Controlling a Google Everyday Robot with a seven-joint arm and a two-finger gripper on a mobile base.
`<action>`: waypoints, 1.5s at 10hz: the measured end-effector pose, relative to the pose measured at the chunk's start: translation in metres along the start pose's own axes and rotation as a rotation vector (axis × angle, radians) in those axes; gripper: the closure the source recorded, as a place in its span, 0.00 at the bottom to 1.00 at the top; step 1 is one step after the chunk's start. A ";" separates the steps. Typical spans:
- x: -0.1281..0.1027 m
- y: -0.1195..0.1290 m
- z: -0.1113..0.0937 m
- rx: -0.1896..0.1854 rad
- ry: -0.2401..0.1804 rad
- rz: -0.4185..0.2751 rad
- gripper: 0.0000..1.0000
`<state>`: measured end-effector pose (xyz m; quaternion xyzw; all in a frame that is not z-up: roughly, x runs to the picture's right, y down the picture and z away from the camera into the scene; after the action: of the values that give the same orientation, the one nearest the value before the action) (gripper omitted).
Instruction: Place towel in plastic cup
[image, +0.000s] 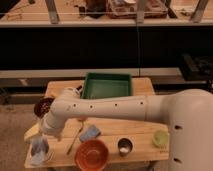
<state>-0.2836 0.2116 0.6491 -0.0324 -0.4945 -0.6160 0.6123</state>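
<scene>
The towel (38, 154), a small pale blue-grey cloth, stands bunched up at the front left corner of a wooden bench (142, 131). The robot's gripper (41, 142) is above the towel, pointing down onto it. From this view I cannot tell whether it is clamped on the cloth or released.

The white arm (100, 107) stretches across the middle of the bench, from the robot's bulky white body (192, 130) at the right edge to a bend above the left corner. From there it drops to the gripper.

The plastic cup (160, 138), small, round and light yellow-green, sits near the front right of the bench, just beside the robot's body and well apart from the towel.

Between towel and cup, along the front edge, are an orange bowl (92, 143) and, just to its right, a dark metal cup (124, 146). A flat blue sponge (90, 133) lies just behind the orange bowl. A thin stick-like utensil (75, 140) lies slanted to the left of the sponge.

A dark reddish bowl (43, 106) sits at the left edge, behind the arm's bend. A green rectangular tray (107, 76) rests at the back centre of the bench. Behind the bench run dark shelves.
</scene>
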 end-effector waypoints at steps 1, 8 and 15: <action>-0.001 0.000 0.002 -0.003 -0.005 -0.001 0.33; -0.006 0.009 0.015 -0.018 -0.024 0.009 0.63; -0.007 0.014 0.013 -0.033 -0.016 0.018 0.38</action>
<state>-0.2784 0.2287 0.6589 -0.0519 -0.4888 -0.6184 0.6131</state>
